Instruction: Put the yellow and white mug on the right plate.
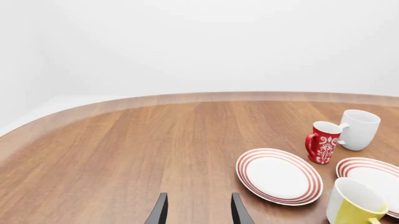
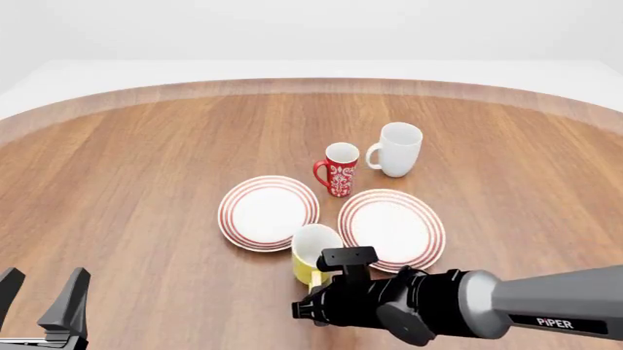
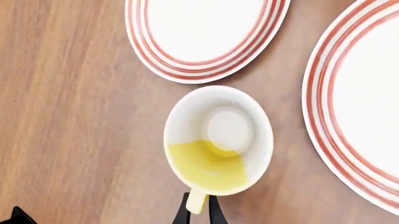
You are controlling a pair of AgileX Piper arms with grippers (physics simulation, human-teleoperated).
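A wooden table (image 2: 127, 182) is holding two ringed plates and three mugs. The right pincer (image 3: 198, 213) is reaching in over the near edge, and its two dark fingers (image 3: 182, 212) are pinching the yellow handle of the yellow mug (image 3: 218, 140), one finger on each side of it. The mug is sitting upright on the wood just ahead of that pincer, its white inside showing from above. In the front view the mug (image 2: 314, 251) is partly hidden behind the right arm's dark wrist; it is sitting between the near edges of the two plates, though whether it is touching either cannot be told. The right plate (image 2: 392, 228) is lying just beyond and to the right of the pincer, with nothing on it. The left plate (image 2: 268, 212) is lying beyond and to the left. Farther out are standing a red mug (image 2: 338, 169) and a white mug (image 2: 397, 149). The left pincer (image 2: 44, 306) is hovering well to the left, fingers spread, gripping nothing.
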